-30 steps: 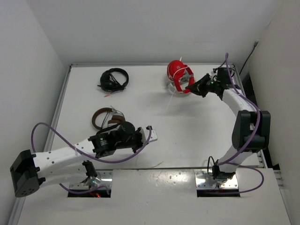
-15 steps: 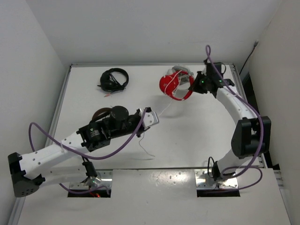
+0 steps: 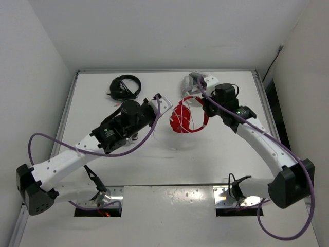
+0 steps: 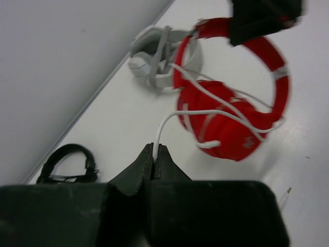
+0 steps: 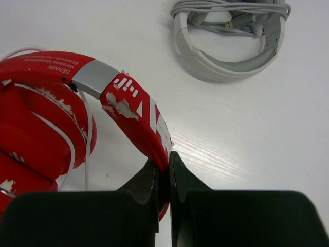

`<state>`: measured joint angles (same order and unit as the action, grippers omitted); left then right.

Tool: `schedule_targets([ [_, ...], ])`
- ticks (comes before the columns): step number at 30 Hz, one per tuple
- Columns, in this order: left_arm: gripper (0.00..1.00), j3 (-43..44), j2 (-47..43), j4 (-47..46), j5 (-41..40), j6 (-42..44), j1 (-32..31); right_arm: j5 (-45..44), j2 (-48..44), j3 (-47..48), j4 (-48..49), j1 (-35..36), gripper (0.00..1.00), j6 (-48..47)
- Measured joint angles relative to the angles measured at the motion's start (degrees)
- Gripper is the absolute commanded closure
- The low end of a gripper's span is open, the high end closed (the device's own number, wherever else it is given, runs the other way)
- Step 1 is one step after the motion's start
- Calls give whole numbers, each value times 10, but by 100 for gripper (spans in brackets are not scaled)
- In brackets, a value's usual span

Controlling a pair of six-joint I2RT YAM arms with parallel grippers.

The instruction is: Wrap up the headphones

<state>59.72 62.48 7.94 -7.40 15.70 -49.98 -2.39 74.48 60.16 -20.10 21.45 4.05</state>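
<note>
Several turns of cable [image 4: 157, 133] cross the headphones [image 3: 182, 121], center frame.
Left gripper [image 4: 154, 152] pinches the cable end; right gripper [image 5: 165, 162] clamps the headband [image 5: 131, 103]; wrapping looks unfinished.

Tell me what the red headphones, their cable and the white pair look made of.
The red headphones look like glossy plastic: the red coat is chipped to white on the band, with a silver insert. The cable has a thin, white, rubbery-looking sheath that curves loosely. The grey-white headphones seem smooth matte plastic.

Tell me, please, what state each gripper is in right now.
Left gripper: shut on the white cable of the red headphones.
Right gripper: shut on their headband.
</note>
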Motion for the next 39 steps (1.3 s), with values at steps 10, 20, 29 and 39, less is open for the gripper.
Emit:
schedule_targets([
  [10, 100, 0, 82, -71, -29, 28, 105, 49, -67, -20, -32, 37, 100, -79],
  [20, 100, 5, 104, -104, 17, 40, 130, 39, -42, -24, -56, 39, 100, -88],
  [29, 100, 7, 112, -131, 43, 42, 140, 96, -33, -25, -67, 49, 100, -90],
  [39, 100, 80, 263, -88, 252, -113, 220, 251, -23, -3, -103, 10, 100, -62],
])
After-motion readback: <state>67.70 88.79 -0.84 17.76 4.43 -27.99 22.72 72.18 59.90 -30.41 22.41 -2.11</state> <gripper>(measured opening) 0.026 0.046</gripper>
